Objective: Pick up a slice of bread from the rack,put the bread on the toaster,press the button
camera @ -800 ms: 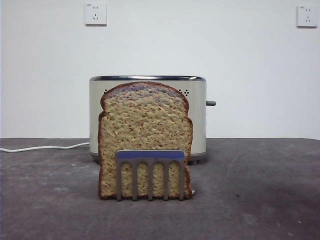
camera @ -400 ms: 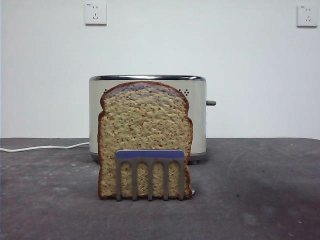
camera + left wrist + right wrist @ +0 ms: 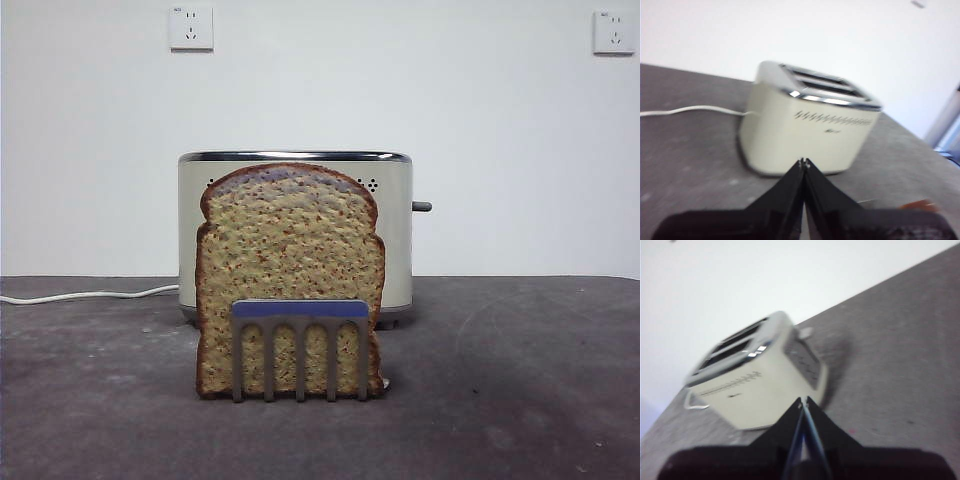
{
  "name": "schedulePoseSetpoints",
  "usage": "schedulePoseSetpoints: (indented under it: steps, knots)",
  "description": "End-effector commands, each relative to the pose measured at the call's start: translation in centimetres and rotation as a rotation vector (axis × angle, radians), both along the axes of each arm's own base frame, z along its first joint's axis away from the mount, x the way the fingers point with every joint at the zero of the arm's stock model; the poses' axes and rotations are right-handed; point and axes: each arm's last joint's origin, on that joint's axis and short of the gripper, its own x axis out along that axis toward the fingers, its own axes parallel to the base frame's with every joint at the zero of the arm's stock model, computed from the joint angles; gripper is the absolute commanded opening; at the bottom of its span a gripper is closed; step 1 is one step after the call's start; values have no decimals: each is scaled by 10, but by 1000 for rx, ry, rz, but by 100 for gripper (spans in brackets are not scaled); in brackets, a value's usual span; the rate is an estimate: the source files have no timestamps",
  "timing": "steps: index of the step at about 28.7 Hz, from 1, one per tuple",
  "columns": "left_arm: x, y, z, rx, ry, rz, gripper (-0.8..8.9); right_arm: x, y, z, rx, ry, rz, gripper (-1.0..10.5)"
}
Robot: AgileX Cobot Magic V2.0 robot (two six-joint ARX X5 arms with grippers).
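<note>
The slice of bread (image 3: 290,270) stands upright in the small metal rack (image 3: 300,350) with the blue top bar, in front of the cream toaster (image 3: 395,230). The dark button (image 3: 422,206) sticks out of the toaster's right side. No arm shows in the front view. My left gripper (image 3: 803,162) is shut and empty, above the table facing the toaster (image 3: 810,127), whose two top slots are empty. My right gripper (image 3: 803,399) is shut and empty, also facing the toaster (image 3: 752,385), with the button (image 3: 804,332) showing at its end. The bread is partly in sight in the left wrist view and hidden in the right one.
A white cord (image 3: 90,295) runs left from the toaster across the dark grey table (image 3: 520,380); it also shows in the left wrist view (image 3: 690,110). Two wall sockets (image 3: 191,28) sit high on the white wall behind.
</note>
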Motion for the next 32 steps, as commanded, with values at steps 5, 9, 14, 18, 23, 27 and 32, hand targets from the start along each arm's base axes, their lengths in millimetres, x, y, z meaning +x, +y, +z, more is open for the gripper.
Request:
schedulePoseSetpoints:
  steps: [5,9,14,18,23,27,32]
  knots:
    - [2,-3,48,56,-7,-153,-8,11,3,53,-158,58,154,-12]
    - [4,-5,73,144,3,-223,-8,14,4,83,-275,128,222,-12]
    - [4,-7,98,249,32,-314,-8,11,4,115,-379,204,285,-12]
    - [1,-10,110,318,65,-421,-8,3,5,135,-439,250,341,-12]
    - [-4,-12,115,366,93,-474,-8,-3,9,144,-461,236,385,-12]
    - [-6,-13,119,370,78,-486,290,-3,10,144,-463,240,397,-11]
    - [-2,-20,129,409,15,-564,598,-3,10,144,-463,240,398,-12]
